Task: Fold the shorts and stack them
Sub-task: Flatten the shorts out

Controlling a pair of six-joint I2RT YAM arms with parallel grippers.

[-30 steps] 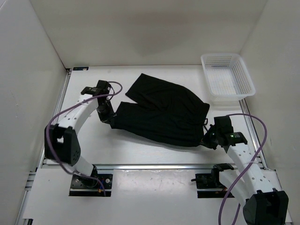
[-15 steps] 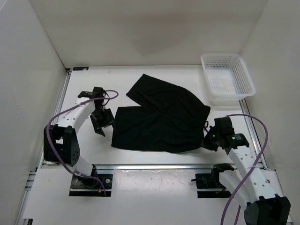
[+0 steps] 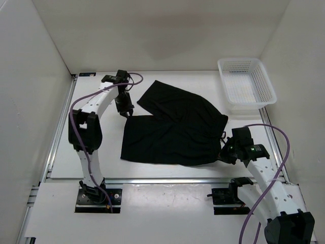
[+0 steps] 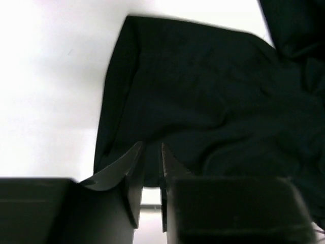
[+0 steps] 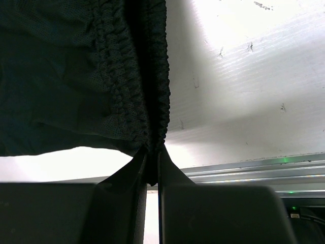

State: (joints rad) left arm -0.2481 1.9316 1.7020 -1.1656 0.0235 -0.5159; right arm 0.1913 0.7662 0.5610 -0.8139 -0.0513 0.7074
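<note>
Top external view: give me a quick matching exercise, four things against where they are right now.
Things:
1. black fabric shorts
2. white plastic mesh basket
3. left gripper
4. right gripper

Places:
A. far right corner of the table
B. clamped on the shorts, near right
C. spread across the table's middle
D. by the shorts' far left edge

Pairs: 1-C, 2-A, 3-D, 4-B

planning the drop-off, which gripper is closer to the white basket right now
Right. The right gripper sits just in front of the white basket, at the shorts' waistband; the left gripper is far off to the basket's left, at the shorts' opposite edge.
</note>
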